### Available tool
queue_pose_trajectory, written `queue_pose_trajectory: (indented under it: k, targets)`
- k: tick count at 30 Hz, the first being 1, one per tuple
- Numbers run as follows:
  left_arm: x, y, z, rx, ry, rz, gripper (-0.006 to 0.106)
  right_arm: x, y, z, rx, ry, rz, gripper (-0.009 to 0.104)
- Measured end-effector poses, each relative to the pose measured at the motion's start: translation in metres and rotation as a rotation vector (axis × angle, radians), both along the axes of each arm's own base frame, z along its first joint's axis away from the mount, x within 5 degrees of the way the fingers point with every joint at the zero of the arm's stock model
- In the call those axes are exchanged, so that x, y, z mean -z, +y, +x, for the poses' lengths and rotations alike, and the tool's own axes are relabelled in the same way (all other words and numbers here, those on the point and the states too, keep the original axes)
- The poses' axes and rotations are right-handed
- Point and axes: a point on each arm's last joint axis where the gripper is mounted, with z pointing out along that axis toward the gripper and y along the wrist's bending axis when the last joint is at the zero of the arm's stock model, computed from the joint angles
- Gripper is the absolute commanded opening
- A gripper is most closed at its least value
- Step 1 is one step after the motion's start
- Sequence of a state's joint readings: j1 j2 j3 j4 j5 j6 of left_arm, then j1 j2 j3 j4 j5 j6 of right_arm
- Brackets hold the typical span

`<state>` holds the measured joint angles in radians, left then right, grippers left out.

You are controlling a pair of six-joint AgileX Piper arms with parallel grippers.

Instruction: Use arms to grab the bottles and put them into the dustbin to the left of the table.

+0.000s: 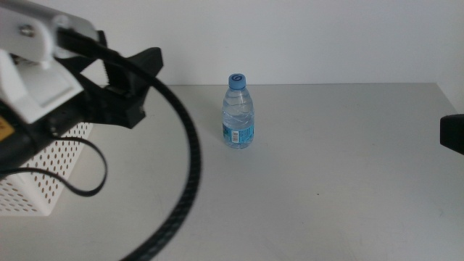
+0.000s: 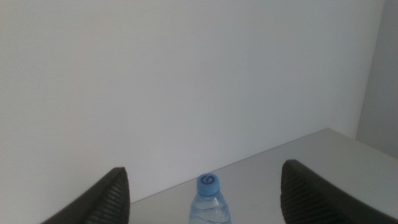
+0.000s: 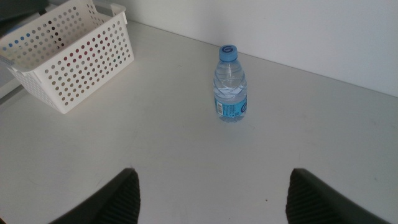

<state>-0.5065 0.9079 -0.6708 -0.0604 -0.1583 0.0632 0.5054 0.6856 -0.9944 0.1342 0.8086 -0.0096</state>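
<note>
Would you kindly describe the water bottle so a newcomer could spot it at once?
On the table, right of the white perforated basket, the water bottle stands upright near the back wall. It is small, clear-blue, blue-capped, and stands alone.

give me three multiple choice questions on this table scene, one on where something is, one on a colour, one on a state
1. Where does the white basket sit relative to the water bottle in the middle view?
A. to its left
B. to its right
C. directly behind it

2. What colour is the bottle's cap?
A. red
B. white
C. blue

3. How is the bottle standing?
A. lying on its side
B. upright on the table, held by no gripper
C. lifted in the left gripper

Answers:
1. A, the basket lies at the left edge and the bottle near the centre.
2. C, the cap shows blue in all three views.
3. B, it stands cap up on the table; the left gripper is open above the basket side and the right gripper is open and well back from it.
</note>
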Motion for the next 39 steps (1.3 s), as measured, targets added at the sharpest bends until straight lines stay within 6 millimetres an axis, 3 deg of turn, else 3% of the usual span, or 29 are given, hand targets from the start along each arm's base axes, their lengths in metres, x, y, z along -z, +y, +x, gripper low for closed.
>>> queue_pose_trajectory:
  k: [10, 15, 19, 33, 39]
  targets:
    - [0.056, -0.035, 0.050, 0.019, 0.141, 0.086, 0.081, 0.000, 0.000, 0.000, 0.000, 0.000, 0.000, 0.059]
    - [0.077, -0.044, 0.064, 0.037, 0.151, 0.152, 0.093, 0.000, 0.000, 0.000, 0.000, 0.000, 0.000, 0.059]
    - [0.094, -0.053, 0.079, 0.050, 0.132, 0.147, 0.094, 0.000, 0.000, 0.000, 0.000, 0.000, 0.000, 0.059]
    - [0.116, -0.097, 0.154, 0.051, 0.143, 0.129, 0.093, 0.000, 0.000, 0.000, 0.000, 0.000, 0.000, 0.059]
    - [0.136, -0.103, 0.185, 0.025, 0.165, 0.138, 0.093, 0.000, 0.000, 0.000, 0.000, 0.000, 0.000, 0.059]
